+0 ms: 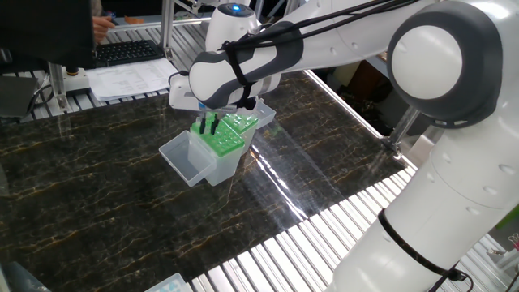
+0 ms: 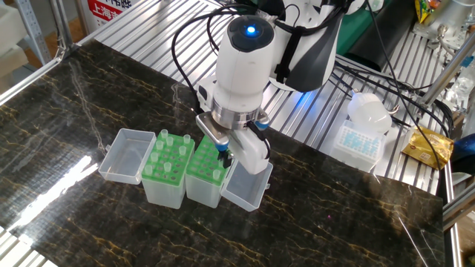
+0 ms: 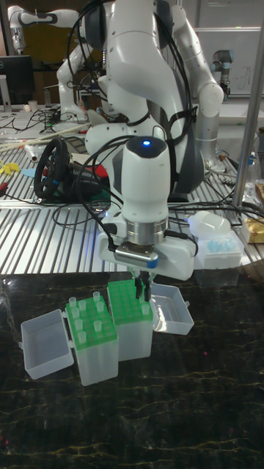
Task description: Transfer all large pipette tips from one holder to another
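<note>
Two clear plastic boxes with green perforated tops are seen side by side, touching, on a dark marbled desk. Each has an open clear lid lying flat beside it.

The rack on the left in the tall fixed view holds only several large pipette tips, whose pale round collars stand above the green plate. In the other rack, only a couple of tips can be made out near the front edge; the rest of its holes are partly hidden by the arm.

A white Franka arm is bent over the boxes, and its gripper is lowered directly onto the second rack, at the side nearest its open lid. The black fingers are drawn close together, with only a narrow gap between the jaws. Whether a tip is pinched between them cannot be told.

A keyboard and papers lie beyond the desk.
</note>
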Robot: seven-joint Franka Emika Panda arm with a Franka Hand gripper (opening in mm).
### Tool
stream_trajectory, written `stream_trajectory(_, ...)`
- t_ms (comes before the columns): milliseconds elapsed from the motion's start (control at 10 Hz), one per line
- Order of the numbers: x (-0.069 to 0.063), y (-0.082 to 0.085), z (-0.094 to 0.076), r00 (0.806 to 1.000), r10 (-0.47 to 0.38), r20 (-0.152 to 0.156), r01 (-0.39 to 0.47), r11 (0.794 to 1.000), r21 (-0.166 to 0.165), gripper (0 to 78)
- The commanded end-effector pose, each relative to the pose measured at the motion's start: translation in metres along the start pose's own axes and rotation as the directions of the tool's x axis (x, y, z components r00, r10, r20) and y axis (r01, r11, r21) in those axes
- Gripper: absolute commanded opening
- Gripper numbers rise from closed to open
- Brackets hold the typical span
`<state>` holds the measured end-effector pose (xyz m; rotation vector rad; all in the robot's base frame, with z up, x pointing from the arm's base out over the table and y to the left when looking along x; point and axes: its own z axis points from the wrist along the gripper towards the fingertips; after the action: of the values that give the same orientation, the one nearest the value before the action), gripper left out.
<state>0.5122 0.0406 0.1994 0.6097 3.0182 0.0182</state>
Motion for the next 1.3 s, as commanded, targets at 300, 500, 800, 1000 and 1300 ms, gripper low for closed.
stream_trajectory(300, -0.001, 0.0, 0.0, 1.0, 0.001, 0.004, -0.001, 1.0, 0.001, 1.2)
stream_trajectory(500, -0.001, 0.0, 0.0, 1.0, 0.001, 0.004, -0.001, 1.0, 0.001, 1.2)
stream_trajectory(800, 0.007, -0.001, -0.015, 1.0, 0.02, 0.01, -0.02, 1.0, 0.007, 1.2)
stream_trajectory(1000, 0.008, -0.002, -0.019, 1.0, 0.021, 0.009, -0.021, 1.0, 0.011, 1.2)
stream_trajectory(1300, 0.009, -0.004, -0.032, 1.0, 0.024, 0.001, -0.024, 1.0, 0.016, 1.2)
